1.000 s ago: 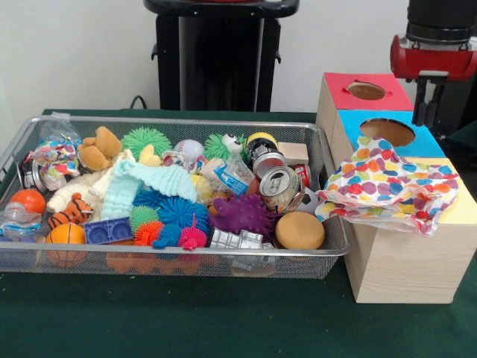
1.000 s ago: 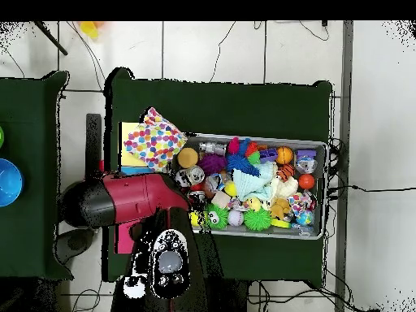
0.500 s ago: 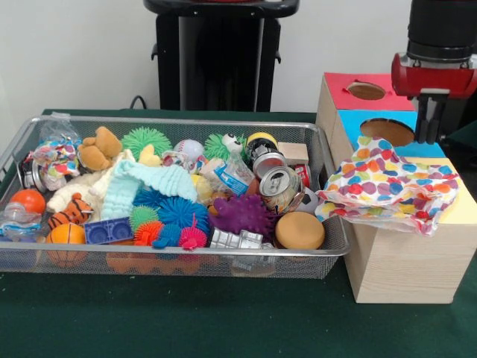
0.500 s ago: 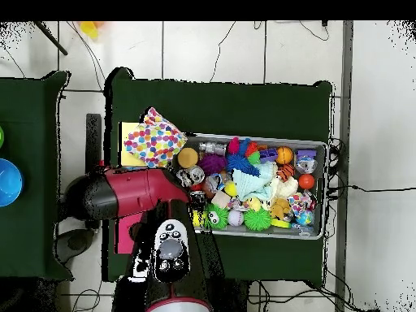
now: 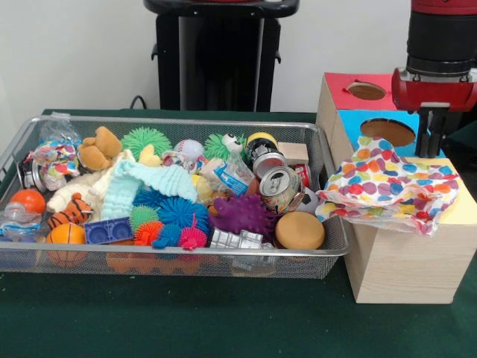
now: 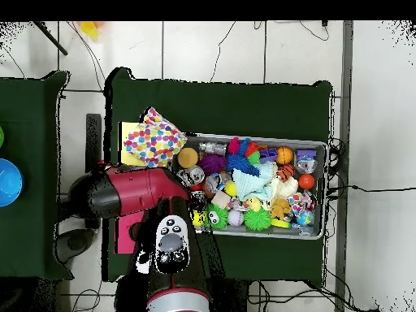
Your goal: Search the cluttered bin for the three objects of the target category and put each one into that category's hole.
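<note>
Front view: polka-dot cloth (image 5: pixel 387 186) drapes the wooden box (image 5: pixel 406 268); the fingers (image 5: pixel 432 134) are clenched.

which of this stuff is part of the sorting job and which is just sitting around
Part of the job:
- wire bin full of toys and cans
- wooden box with the red hole and blue hole
- pincer above the box
- spotted cloth draped over the box's yellow section

Just lying about:
- green table cover
- blue disc on the side table
</note>
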You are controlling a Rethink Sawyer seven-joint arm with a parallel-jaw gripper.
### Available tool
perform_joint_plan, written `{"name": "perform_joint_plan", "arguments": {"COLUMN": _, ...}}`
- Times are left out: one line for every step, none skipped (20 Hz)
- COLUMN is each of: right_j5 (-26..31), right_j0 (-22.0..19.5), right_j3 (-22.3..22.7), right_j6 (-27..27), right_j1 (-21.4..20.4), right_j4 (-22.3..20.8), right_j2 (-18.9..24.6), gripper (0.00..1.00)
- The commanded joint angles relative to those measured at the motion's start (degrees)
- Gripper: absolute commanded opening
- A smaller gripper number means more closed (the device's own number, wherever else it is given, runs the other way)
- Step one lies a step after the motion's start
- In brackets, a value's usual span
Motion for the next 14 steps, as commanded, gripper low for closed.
{"name": "perform_joint_plan", "arguments": {"right_j5": -2.8, "right_j0": -1.1, "right_j3": -2.3, "right_j6": 3.5, "right_j1": 4.0, "right_j4": -2.5, "right_j2": 0.6, "gripper": 0.0}}
{"name": "perform_joint_plan", "arguments": {"right_j5": -2.9, "right_j0": -1.3, "right_j3": -2.4, "right_j6": 3.3, "right_j1": 4.1, "right_j4": -2.6, "right_j2": 0.7, "gripper": 0.0}}
{"name": "perform_joint_plan", "arguments": {"right_j5": -3.3, "right_j0": -1.2, "right_j3": -2.3, "right_j6": 3.4, "right_j1": 4.3, "right_j4": -2.7, "right_j2": 0.6, "gripper": 0.0}}
{"name": "perform_joint_plan", "arguments": {"right_j5": -3.4, "right_j0": -1.4, "right_j3": -2.3, "right_j6": 3.2, "right_j1": 4.4, "right_j4": -2.7, "right_j2": 0.8, "gripper": 0.0}}
{"name": "perform_joint_plan", "arguments": {"right_j5": -3.2, "right_j0": -1.2, "right_j3": -2.5, "right_j6": 3.2, "right_j1": 4.4, "right_j4": -2.7, "right_j2": 0.7, "gripper": 0.0}}
{"name": "perform_joint_plan", "arguments": {"right_j5": -3.1, "right_j0": -1.3, "right_j3": -2.7, "right_j6": 3.1, "right_j1": 4.3, "right_j4": -2.7, "right_j2": 0.7, "gripper": 0.0}}
{"name": "perform_joint_plan", "arguments": {"right_j5": -2.6, "right_j0": -1.2, "right_j3": -2.9, "right_j6": 3.1, "right_j1": 4.3, "right_j4": -2.7, "right_j2": 0.7, "gripper": 0.0}}
{"name": "perform_joint_plan", "arguments": {"right_j5": -2.4, "right_j0": -1.2, "right_j3": -3.1, "right_j6": 3.1, "right_j1": 4.2, "right_j4": -2.6, "right_j2": 0.7, "gripper": 0.0}}
{"name": "perform_joint_plan", "arguments": {"right_j5": -1.3, "right_j0": -1.3, "right_j3": -4.1, "right_j6": 2.8, "right_j1": 4.1, "right_j4": -2.3, "right_j2": 0.7, "gripper": 0.0}}
{"name": "perform_joint_plan", "arguments": {"right_j5": 0.0, "right_j0": -1.4, "right_j3": -4.6, "right_j6": 2.4, "right_j1": 3.6, "right_j4": -2.1, "right_j2": 0.8, "gripper": 0.0}}
{"name": "perform_joint_plan", "arguments": {"right_j5": 1.3, "right_j0": -1.2, "right_j3": -4.6, "right_j6": 2.4, "right_j1": 2.8, "right_j4": -1.8, "right_j2": 0.7, "gripper": 0.0}}
{"name": "perform_joint_plan", "arguments": {"right_j5": 2.9, "right_j0": -0.9, "right_j3": -4.8, "right_j6": 2.5, "right_j1": 1.7, "right_j4": -1.5, "right_j2": 0.4, "gripper": 0.0}}
{"name": "perform_joint_plan", "arguments": {"right_j5": 4.7, "right_j0": -0.9, "right_j3": -4.7, "right_j6": 2.3, "right_j1": 0.5, "right_j4": -1.2, "right_j2": 0.5, "gripper": 0.0}}
{"name": "perform_joint_plan", "arguments": {"right_j5": 6.4, "right_j0": -0.8, "right_j3": -4.7, "right_j6": 2.3, "right_j1": -0.7, "right_j4": -0.8, "right_j2": 0.5, "gripper": 0.0}}
